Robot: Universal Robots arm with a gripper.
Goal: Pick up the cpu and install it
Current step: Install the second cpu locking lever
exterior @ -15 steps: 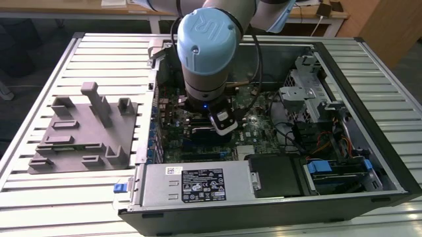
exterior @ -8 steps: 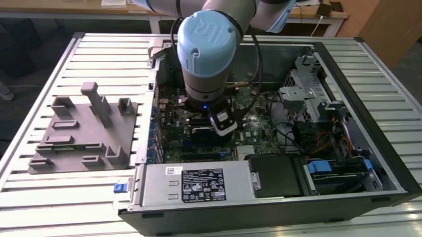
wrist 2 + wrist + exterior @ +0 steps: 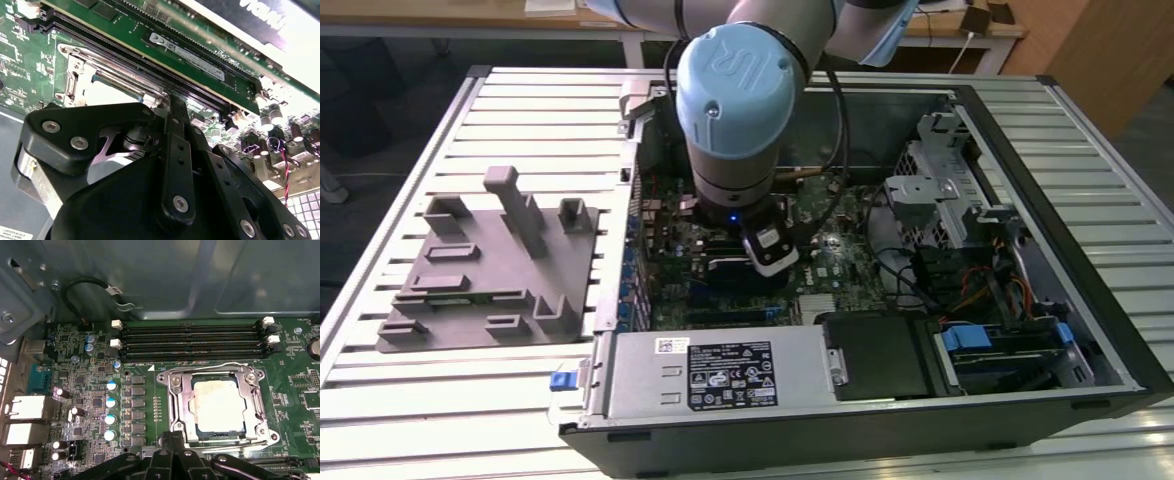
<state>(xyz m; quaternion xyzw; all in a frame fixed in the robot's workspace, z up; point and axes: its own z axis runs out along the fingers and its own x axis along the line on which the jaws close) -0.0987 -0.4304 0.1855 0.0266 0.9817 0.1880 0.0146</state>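
The cpu [image 3: 219, 405], a pale silvery square, lies flat inside the black socket with its metal bracket [image 3: 176, 400] on the green motherboard. Its pale top also shows in the second wrist view [image 3: 107, 94], just beyond the fingertips. My gripper [image 3: 173, 437] hovers at the socket's edge, fingers pressed together with nothing between them. In the second wrist view the gripper [image 3: 170, 102] has its black linkage close above the bracket. In the exterior view the arm's wrist [image 3: 736, 120] stands upright over the middle of the open computer case.
Memory slots [image 3: 192, 340] run along the socket's far side. Capacitors [image 3: 111, 410] and rear ports [image 3: 25, 410] crowd the board beside it. The grey tray [image 3: 487, 270] lies outside the case at the exterior view's left. A power supply [image 3: 714, 375] and drive cage [image 3: 947, 190] line the case.
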